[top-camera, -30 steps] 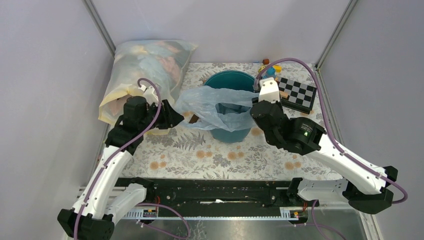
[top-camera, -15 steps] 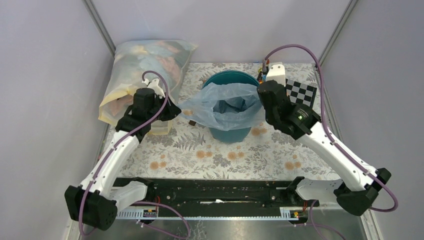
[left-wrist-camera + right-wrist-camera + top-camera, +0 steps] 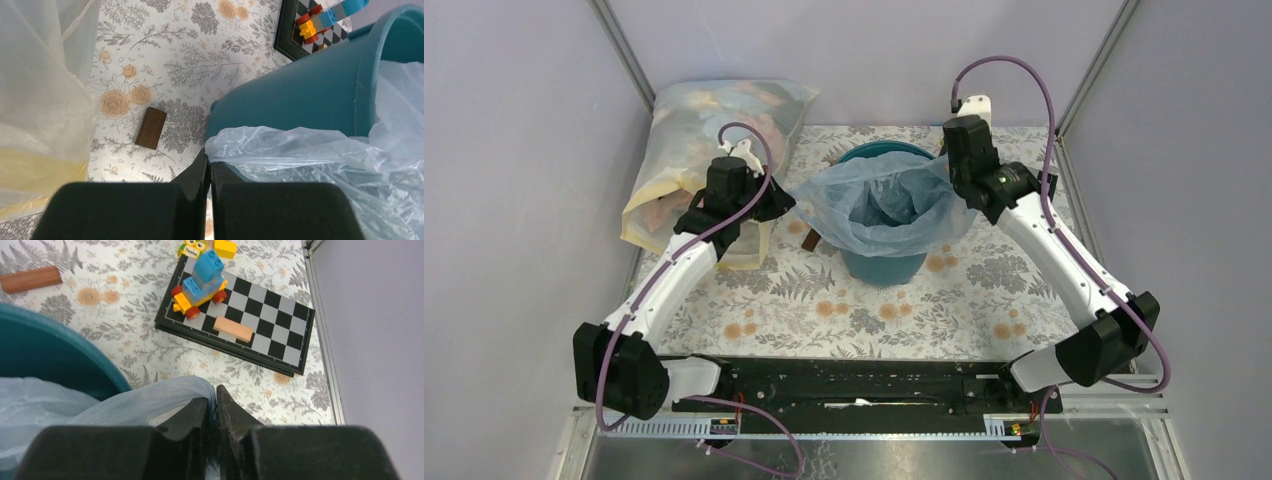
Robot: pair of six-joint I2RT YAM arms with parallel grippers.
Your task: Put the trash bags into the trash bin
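**Bag held open over the bin, both hands pinching its rim**

- Left hand (image 3: 210, 167): clenched, fingers pressed together on the left edge of the trash bag (image 3: 894, 190). The film bunches right at the fingertips, outside the bin (image 3: 879, 268) wall.
- Right hand (image 3: 216, 397): also clenched, with a fold of the same film caught between the fingers, just outside the bin's right rim.
- The bag is spread wide across the bin's mouth, its body sagging down inside. The far rim of the bin shows bare teal behind it, so the hem is not over the back edge. The near side droops over the front wall.
- Judged stage: lining nearly done. The hem has yet to be settled around the rim and let go.

Risks from here:
- The film is thin and stretched between two pinches. Pulling the hands further apart could tear it or strip it from a grip.
- Letting go with the back edge unhooked could let the whole mouth slump into the bin.
- Dragging the hem down against the rim could tip the light bin or slide it on the table (image 3: 824, 300).
- The right arm works close to the checkerboard (image 3: 250, 335) and the toy car (image 3: 202, 282) on it, so a wide swing could sweep them.
- The left arm is hard against the big clear sack (image 3: 704, 130), and a wooden block (image 3: 151, 127) lies just beside the bin's base.
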